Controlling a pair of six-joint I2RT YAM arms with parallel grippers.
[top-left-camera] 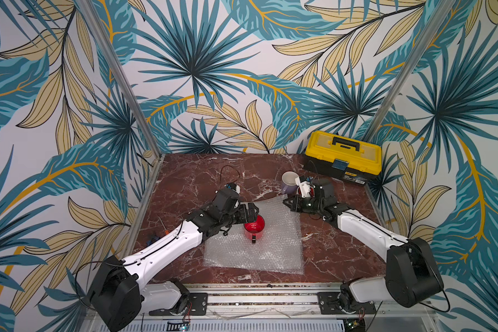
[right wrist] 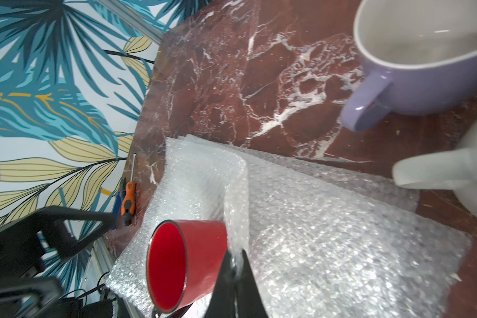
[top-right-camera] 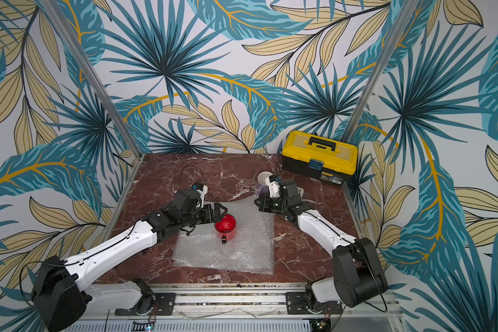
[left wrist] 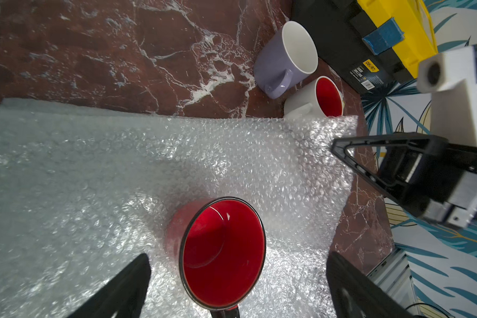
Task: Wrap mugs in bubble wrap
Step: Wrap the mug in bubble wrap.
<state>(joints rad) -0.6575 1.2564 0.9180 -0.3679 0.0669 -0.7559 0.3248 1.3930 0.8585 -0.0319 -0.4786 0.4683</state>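
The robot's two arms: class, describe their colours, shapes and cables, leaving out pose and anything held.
Both arms match. The left arm and right arm have glossy white shells on the long links, bulky black joint housings, and thin black cables running along them. Each wrist carries a white camera block. The left gripper and right gripper are black, with triangular, open-framed fingers.

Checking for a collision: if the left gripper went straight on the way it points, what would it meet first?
Most likely the red mug on the bubble wrap: it stands right ahead of the left gripper, in line with its open jaws.
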